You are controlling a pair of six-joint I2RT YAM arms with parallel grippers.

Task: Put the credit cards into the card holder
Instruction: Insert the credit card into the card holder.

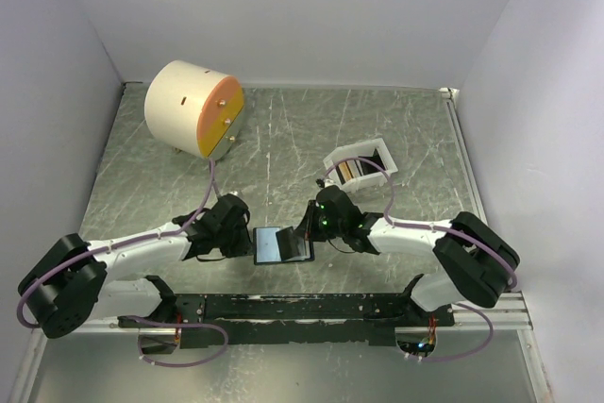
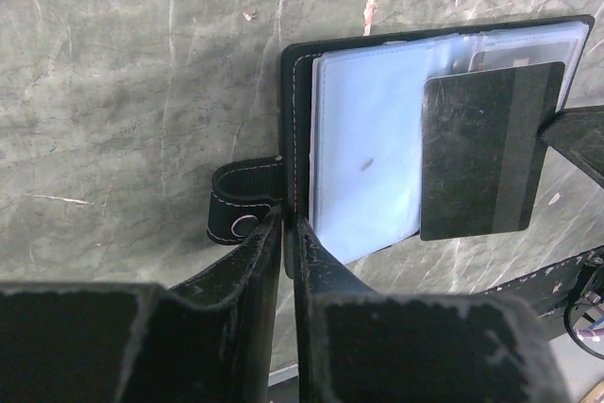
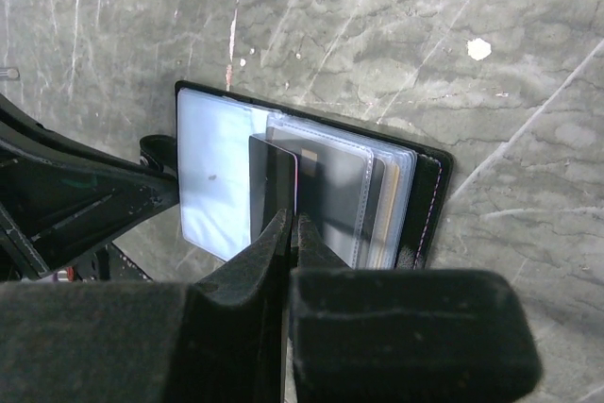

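1. Position of the work. I see the card holder (image 1: 280,244) lying open on the counter (image 1: 302,129), near the base rail and between the two arms. Its black cover is down and its clear sleeves face up.

2. Left pincer (image 2: 290,224). I read it as clenched on the left edge of the card holder's cover (image 2: 294,110), with the two fingers pressed together over the black border. The strap (image 2: 241,207) with its snap stud sticks out just to the left of the grip point.

3. Right pincer (image 3: 293,226). It is clenched on one credit card (image 3: 272,176), gripping it at the right edge. The face I see is dark, with a broad stripe running along its length in the left wrist view (image 2: 481,148).

4. Card against holder. The credit card overlaps the right part of the clear sleeves. In the right wrist view it stands in front of the fanned stack of sleeves, beside the flat left page. I cannot tell whether its edge is inside a pocket or only resting on the plastic.

5. Other items. A white tray (image 1: 332,159) sits on the counter beyond the right arm, well apart from the holder, with other cards (image 1: 351,170) standing in it. A cream cylinder (image 1: 189,106) with an orange face stands at the far left corner.
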